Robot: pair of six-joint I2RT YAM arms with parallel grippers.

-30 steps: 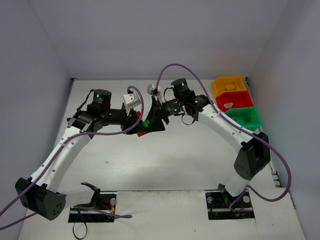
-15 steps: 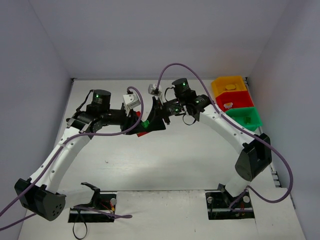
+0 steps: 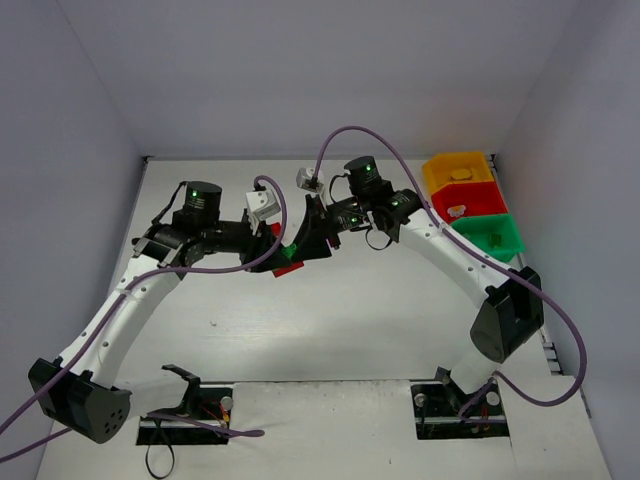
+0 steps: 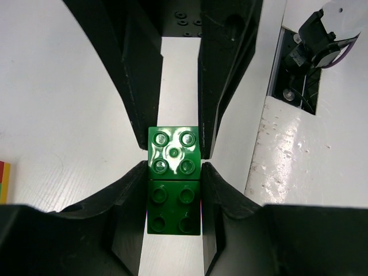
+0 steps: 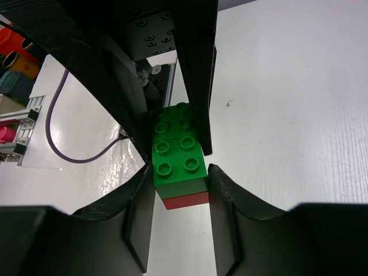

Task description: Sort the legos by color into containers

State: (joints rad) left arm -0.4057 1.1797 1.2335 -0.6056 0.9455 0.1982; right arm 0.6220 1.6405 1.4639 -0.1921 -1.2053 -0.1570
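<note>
At the middle of the table point(image 3: 350, 320), in the top view, the left gripper point(image 3: 277, 250) and right gripper point(image 3: 306, 243) meet nose to nose over one stack point(image 3: 289, 256) of legos, green over red. The stack lies between them, so neither arm is the nearer. Its tilt and whether it rests on the table are hard to read here, as the fingers cover most of it. The yellow bin point(image 3: 431, 176), red bin point(image 3: 441, 206) and green bin point(image 3: 500, 250) stand in a column at the right of the frame, well apart from the stack and on the right arm's side. Each bin holds a small thing too small to make out.

In the left wrist view, at the centre, the stack's studded green face runs up the frame, two studs wide and four long. The left gripper is clenched on its lower, shadowed half, and the right gripper's fingers come in from the top and flank the brighter half. I cannot tell whether the green is one brick or two. No red shows. A red-and-yellow sliver point(image 4: 3, 181) is cut off at the left edge.

In the right wrist view, the long axis again runs up the frame. The right gripper's jaws appear pressed on the near green end, grasping it, with red under it. The far end is visible between the left gripper's fingers. A pull apart along that axis looks the likely call.
</note>
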